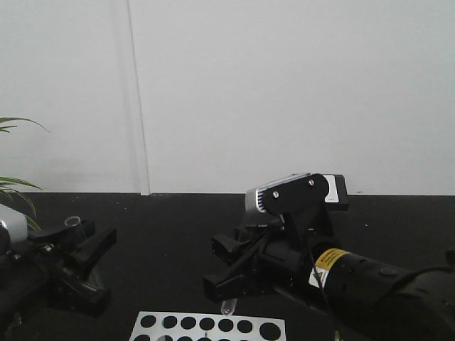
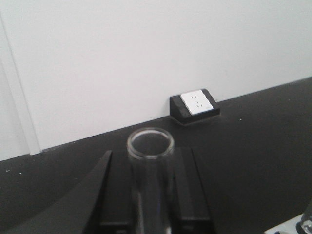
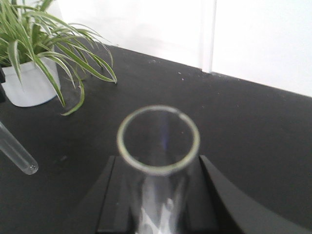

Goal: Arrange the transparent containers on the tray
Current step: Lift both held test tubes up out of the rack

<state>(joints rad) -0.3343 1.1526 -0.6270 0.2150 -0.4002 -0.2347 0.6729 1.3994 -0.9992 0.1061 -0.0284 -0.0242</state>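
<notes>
Holding one tube [image 2: 148,195] in the left claw [image 1: 75,238] and another tube [image 3: 158,204] in the right claw [image 1: 222,266], both clamped on glass, we judge them clear of the rack [image 1: 206,327] for carrying.

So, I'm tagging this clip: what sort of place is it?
Probably a lab bench: glass test tubes, a white rack with round holes, and a black worktop.

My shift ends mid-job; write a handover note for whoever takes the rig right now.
Left gripper: shut on one test tube.
Right gripper: shut on the second tube, its round bottom showing by the white rack.
Yellow tray: in no camera view.
Done: both tubes gripped.
Left: carry both to the tray, set them down.
</notes>
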